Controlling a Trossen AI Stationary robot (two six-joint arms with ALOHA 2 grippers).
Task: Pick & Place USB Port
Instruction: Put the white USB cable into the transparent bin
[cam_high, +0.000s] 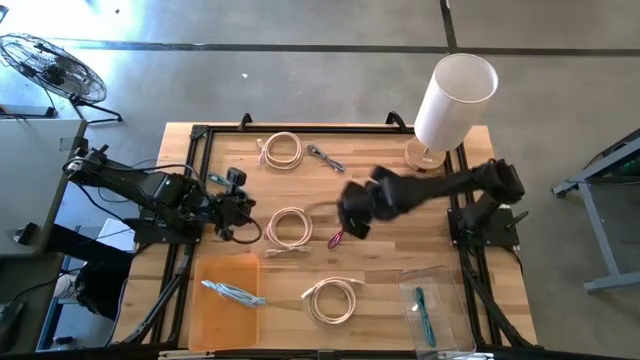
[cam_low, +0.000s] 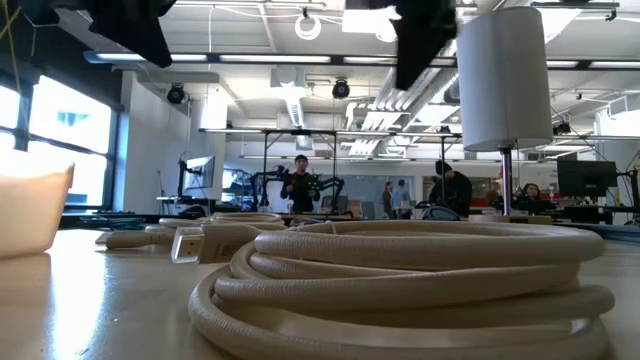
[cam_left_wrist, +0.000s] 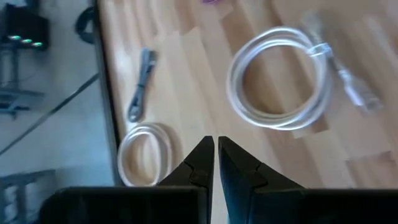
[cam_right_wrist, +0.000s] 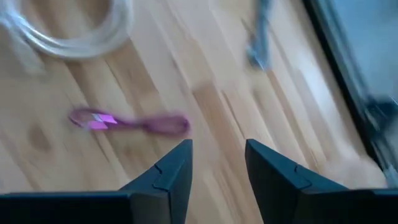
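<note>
Wooden tabletop (cam_high: 390, 255), pink USB cable (cam_right_wrist: 130, 122) just ahead of the spread right claw (cam_right_wrist: 217, 165).

The wooden table (cam_high: 390, 270) carries three coiled white cables (cam_high: 289, 228), a lamp (cam_high: 452, 100), an orange tray (cam_high: 226, 300), and a pink cable (cam_high: 335, 239).

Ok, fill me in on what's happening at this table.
The right gripper hangs open over the middle of the wooden table, just above a small pink USB cable that it hasn't grasped yet. The left gripper waits shut at the table's left side, holding nothing. Three coiled white cables lie around, and the orange tray holds a light blue cable.
</note>
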